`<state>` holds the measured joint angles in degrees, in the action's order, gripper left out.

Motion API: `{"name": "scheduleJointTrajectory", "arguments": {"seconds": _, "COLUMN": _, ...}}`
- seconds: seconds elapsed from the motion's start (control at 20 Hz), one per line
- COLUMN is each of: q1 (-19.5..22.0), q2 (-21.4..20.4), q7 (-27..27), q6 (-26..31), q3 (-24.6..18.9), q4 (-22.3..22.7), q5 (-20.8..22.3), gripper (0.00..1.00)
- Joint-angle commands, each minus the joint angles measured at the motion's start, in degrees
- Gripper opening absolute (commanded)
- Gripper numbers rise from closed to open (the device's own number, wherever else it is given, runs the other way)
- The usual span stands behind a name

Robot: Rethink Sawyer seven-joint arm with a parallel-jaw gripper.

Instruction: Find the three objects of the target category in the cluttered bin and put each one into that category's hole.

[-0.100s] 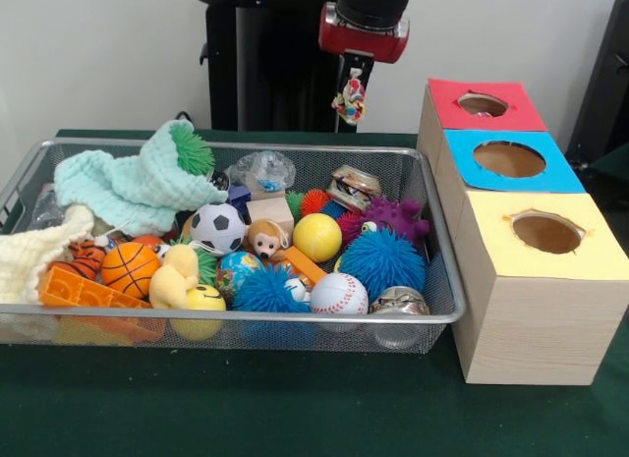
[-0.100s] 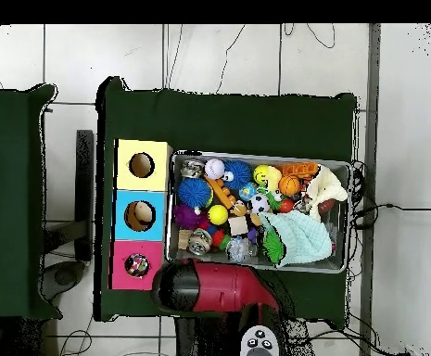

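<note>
Front view: the gripper (image 1: 352,82) hung above the far edge of the green-clothed table (image 1: 295,408), behind the far rim of the silver wire-mesh bin (image 1: 246,147) and to the side of the wooden box with the red top (image 1: 450,91). Its dark jaws stood narrow, closed on the upper part of a small multi-coloured trinket (image 1: 349,101), which dangled clear of the bin and touched nothing else. The trinket was therefore the item in hand, and it was not yet over any hole. Its exact make could not be told. It was judged light and loosely jointed, likely to swing on a fast move, and best held as it was, by its top, and carried slowly. The wooden box with the blue top (image 1: 460,147) and the wooden box with the yellow top (image 1: 491,251) stood in line with the red one along the table's side edge, just beside the bin's end wall. Overhead view: the red and black arm (image 2: 223,287) covered the gripper, and something multi-coloured (image 2: 137,265) showed inside the red box's hole, so one deposit was judged possibly made already. The bin remained crowded with balls, spiky rubber toys and a mint knitted cloth (image 1: 138,187) heaped at its far corner. Any further targets were judged to lie among these, partly hidden.
</note>
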<state>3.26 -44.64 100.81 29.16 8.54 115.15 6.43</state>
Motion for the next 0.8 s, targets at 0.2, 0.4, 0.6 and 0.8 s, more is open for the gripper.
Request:
{"name": "scheduleJointTrajectory", "arguments": {"seconds": 0.2, "q1": -1.4, "q2": 0.1, "q7": 14.5, "q6": 12.6, "q3": -1.1, "q4": -2.0, "q5": -8.3, "gripper": 0.0}}
{"name": "scheduleJointTrajectory", "arguments": {"seconds": 0.4, "q1": -1.8, "q2": 0.5, "q7": 14.2, "q6": 16.5, "q3": -1.1, "q4": -3.6, "q5": -9.9, "gripper": 0.0}}
{"name": "scheduleJointTrajectory", "arguments": {"seconds": 0.6, "q1": -2.4, "q2": 0.5, "q7": 13.2, "q6": 18.9, "q3": -1.0, "q4": -5.6, "q5": -10.3, "gripper": 0.0}}
{"name": "scheduleJointTrajectory", "arguments": {"seconds": 0.8, "q1": -3.5, "q2": 0.4, "q7": 14.5, "q6": 22.4, "q3": -0.6, "q4": -7.3, "q5": -11.0, "gripper": 0.0}}
